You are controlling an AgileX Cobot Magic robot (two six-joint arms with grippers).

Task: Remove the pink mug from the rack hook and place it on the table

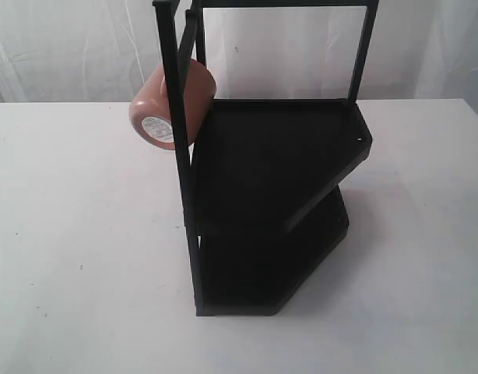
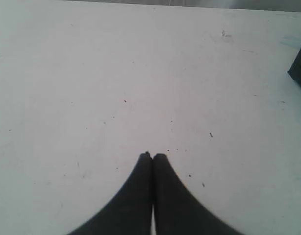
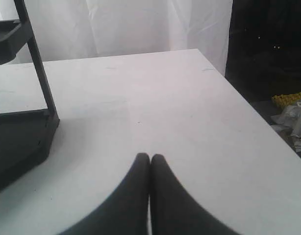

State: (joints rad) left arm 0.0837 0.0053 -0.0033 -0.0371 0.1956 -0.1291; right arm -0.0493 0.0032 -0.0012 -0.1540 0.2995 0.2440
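Pink ceramic catches the eye first: the pink mug hangs off the black rack at about 10 o'clock from the rack's middle in the exterior view. It's tipped on its side, so the base w/ its round white sticker faces the camera. That tilt makes sense if the handle is looped over a hook behind the upright post, but handle and hook are hidden, so I can't confirm. The mug is well clear of the table, which lies bare at 9 and 7 o'clock of the rack, prob. the natural drop zone. Neither arm shows in the exterior view. Left gripper: fingertips pressed together, nothing between them, hovering over plain tabletop w/ only a rack corner at the frame edge. Right gripper: same, pinched closed and empty, rack off to one side, white curtain beyond. My read: task not begun, both arms look parked. Left arm seems nearer the mug's side and it'd need to spread its fingers first. Lifting up and off the hook matters; a straight pull could tip the rack.
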